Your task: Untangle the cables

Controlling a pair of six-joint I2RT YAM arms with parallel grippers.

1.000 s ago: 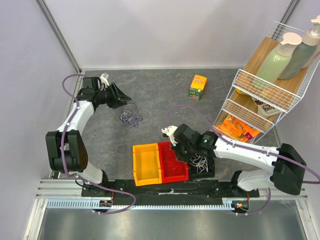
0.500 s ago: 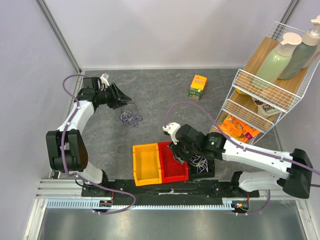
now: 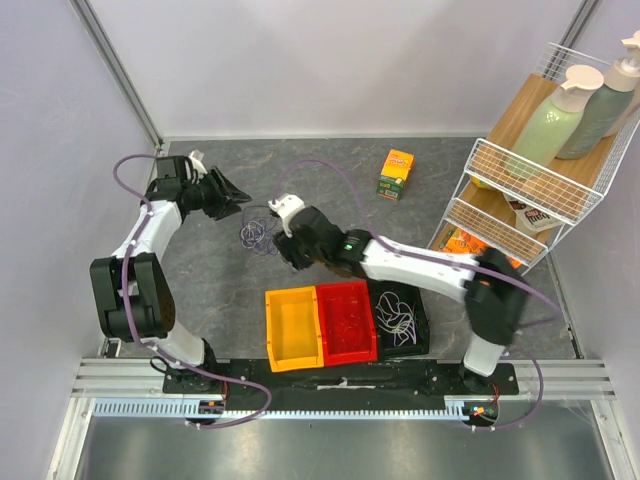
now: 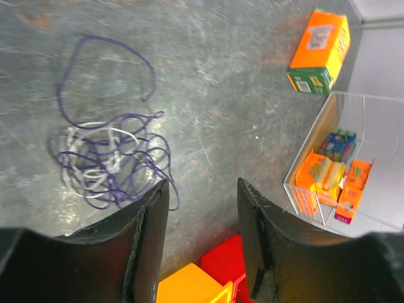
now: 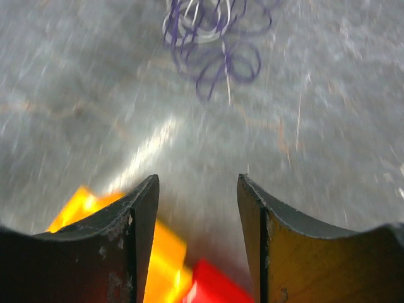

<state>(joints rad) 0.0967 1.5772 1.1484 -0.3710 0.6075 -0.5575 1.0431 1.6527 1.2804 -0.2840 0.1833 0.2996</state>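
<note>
Plainly, the tangle of purple and white cables (image 3: 260,233) lies flat on the grey table (image 3: 330,170), at about ten o'clock from the table's middle, with one purple tail looping off on its own in the left wrist view (image 4: 110,161). Nothing grips it. The left gripper (image 3: 233,196) sits just off the tangle at ten o'clock, fingers parted a fair way with bare table showing between them, holding nothing (image 4: 202,189). The right gripper (image 3: 284,244) stands near the tangle at four o'clock, pointed toward it; its fingers are likewise spread and hold nothing, and its wrist view is blurred (image 5: 197,180). Further out, at five o'clock from the tangle, three bins stand side by side, touching: yellow bin (image 3: 293,328), red bin (image 3: 345,322), black bin (image 3: 418,322). The black one holds more cable loops (image 3: 397,322), white and dark; I cannot tell them apart. An orange box (image 3: 397,173) stands at two o'clock from the tangle, well apart. At three o'clock, on the table's right edge, is a wire rack (image 3: 520,185) with bottles (image 3: 560,115) on top.
</note>
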